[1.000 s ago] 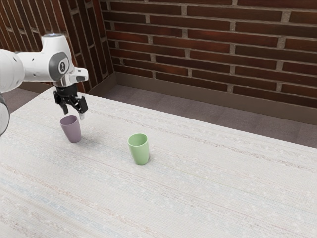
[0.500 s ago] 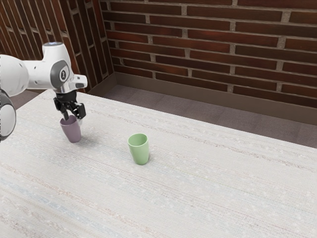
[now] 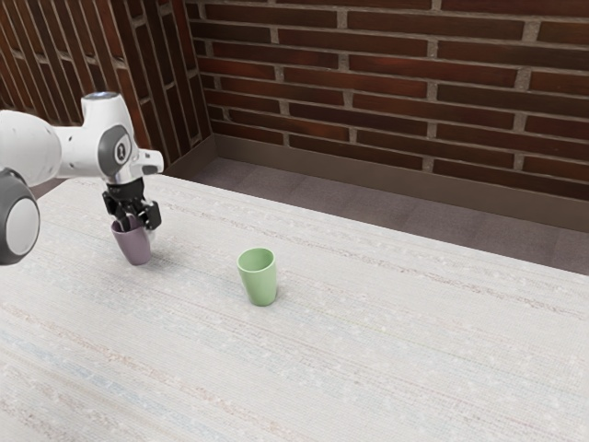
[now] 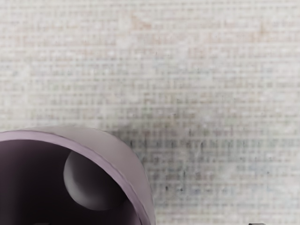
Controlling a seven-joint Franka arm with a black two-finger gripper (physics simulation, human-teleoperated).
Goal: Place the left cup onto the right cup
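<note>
mauve cup: plain dusty purple, darker inside | green cup: plain pale green | table: off-white, fine grey-beige streaks | wall: red-brown brick, pale mortar lines | arm: white, grey joint caps | gripper: black

The table looks like pale, woven cloth, matt, with fine streaks. On the table, the purple cup and the green cup both look like smooth plastic with a soft, dull sheen. In the wrist view, the purple cup is dark inside, with a paler grey rounded patch. Over the table, the arm has a glossy white shell, and its gripper is matt black. Behind the table stands a rough, dry red brick wall with pale mortar, above a flat, matt grey floor.
</note>
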